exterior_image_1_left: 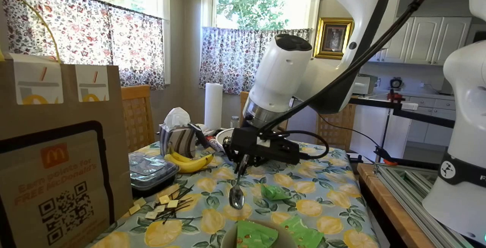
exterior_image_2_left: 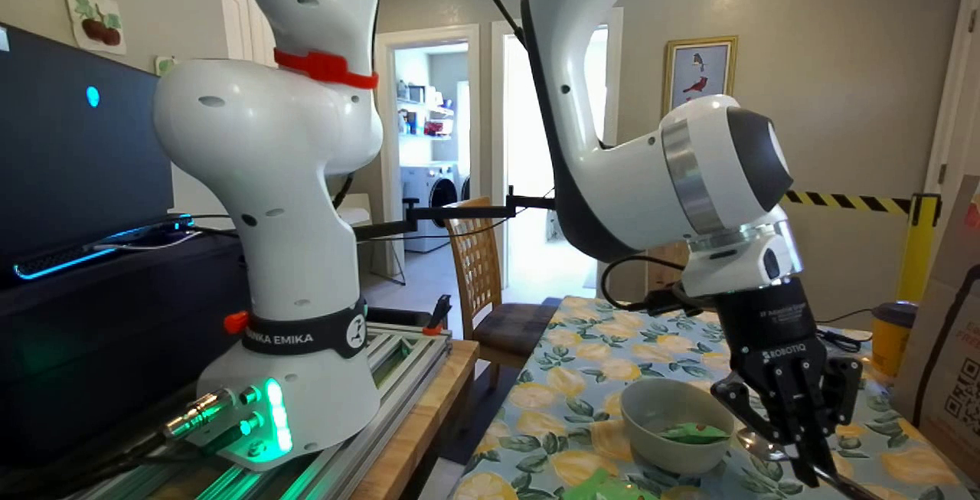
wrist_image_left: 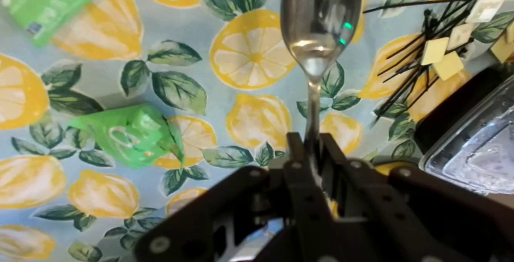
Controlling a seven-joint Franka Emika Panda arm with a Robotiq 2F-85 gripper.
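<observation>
My gripper (wrist_image_left: 313, 143) is shut on the handle of a metal spoon (wrist_image_left: 323, 9). In an exterior view the gripper (exterior_image_1_left: 242, 166) holds the spoon (exterior_image_1_left: 236, 196) bowl end down above the lemon-print tablecloth. In another exterior view the gripper (exterior_image_2_left: 808, 462) has the spoon (exterior_image_2_left: 760, 445) near a pale bowl (exterior_image_2_left: 647, 431). A green packet (exterior_image_2_left: 693, 433) lies in the bowl. A second green packet (exterior_image_1_left: 303, 234) lies on the cloth beside the bowl. A crumpled green packet (exterior_image_1_left: 274, 192) lies farther back and also shows in the wrist view (wrist_image_left: 134, 135).
Black cable ties with pale square mounts (exterior_image_1_left: 172, 203) lie near a clear-lidded black container (exterior_image_1_left: 152, 168). Bananas (exterior_image_1_left: 191, 164), a striped tissue box (exterior_image_1_left: 178, 139) and a paper towel roll (exterior_image_1_left: 213, 105) stand behind. A large paper bag (exterior_image_1_left: 64, 126) and a yellow cup (exterior_image_2_left: 890, 343) also stand there.
</observation>
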